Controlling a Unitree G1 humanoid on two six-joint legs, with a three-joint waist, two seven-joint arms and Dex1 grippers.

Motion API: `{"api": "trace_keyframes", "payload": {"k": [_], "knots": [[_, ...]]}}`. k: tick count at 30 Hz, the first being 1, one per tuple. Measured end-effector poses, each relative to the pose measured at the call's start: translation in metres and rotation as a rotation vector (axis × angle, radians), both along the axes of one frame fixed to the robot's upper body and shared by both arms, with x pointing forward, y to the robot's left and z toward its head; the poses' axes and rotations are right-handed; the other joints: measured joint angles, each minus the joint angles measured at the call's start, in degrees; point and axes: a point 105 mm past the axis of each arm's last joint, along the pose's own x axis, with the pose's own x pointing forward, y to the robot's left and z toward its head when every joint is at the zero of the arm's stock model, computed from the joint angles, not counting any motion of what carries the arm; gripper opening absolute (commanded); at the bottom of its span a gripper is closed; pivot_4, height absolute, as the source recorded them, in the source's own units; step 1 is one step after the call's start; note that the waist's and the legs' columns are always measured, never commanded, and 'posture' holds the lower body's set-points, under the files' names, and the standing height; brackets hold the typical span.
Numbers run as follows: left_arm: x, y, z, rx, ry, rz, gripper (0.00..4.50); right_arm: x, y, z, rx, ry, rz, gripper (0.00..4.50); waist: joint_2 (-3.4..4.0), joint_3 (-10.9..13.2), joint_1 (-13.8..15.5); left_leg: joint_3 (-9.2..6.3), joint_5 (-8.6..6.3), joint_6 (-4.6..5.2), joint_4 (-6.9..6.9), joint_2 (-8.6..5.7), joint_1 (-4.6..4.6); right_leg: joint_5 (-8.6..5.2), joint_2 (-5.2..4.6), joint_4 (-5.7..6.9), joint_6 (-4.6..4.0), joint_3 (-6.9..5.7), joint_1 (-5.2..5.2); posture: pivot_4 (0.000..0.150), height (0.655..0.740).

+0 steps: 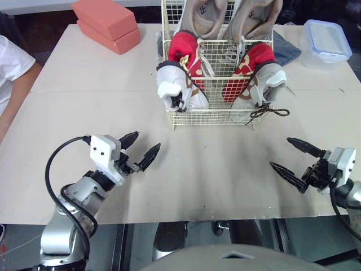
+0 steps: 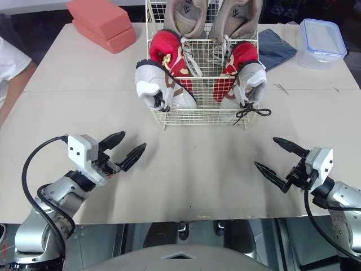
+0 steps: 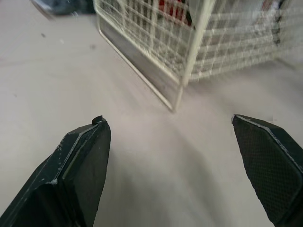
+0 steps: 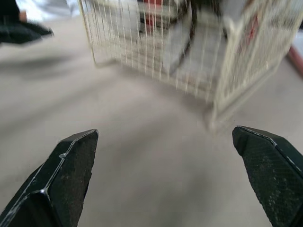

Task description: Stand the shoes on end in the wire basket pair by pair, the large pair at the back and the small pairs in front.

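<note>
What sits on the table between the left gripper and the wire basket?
Nothing: bare table separates the left gripper from the wire basket, in the left eye view.

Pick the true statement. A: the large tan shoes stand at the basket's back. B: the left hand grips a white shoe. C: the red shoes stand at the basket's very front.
A: the large tan shoes rise at the back of the wire basket, behind the red pair and the white pair.
</note>
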Motion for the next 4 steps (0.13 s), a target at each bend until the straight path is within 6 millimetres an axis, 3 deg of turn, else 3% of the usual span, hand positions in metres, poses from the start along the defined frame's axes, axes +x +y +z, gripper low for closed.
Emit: {"api": "trace_keyframes", "payload": {"k": [4], "knots": [[-0.0088, 0.0046, -0.008, 0.037, 0.021, -0.035, 4.41, 0.0024, -0.0076, -0.0127, -0.037, 0.024, 0.011, 4.5, 0.09, 0.0, -0.03, 0.02, 0.0, 0.0, 0.0, 0.01, 0.01, 0.0, 0.0, 0.0, -0.01, 0.02, -0.01, 0.15, 0.686]]}}
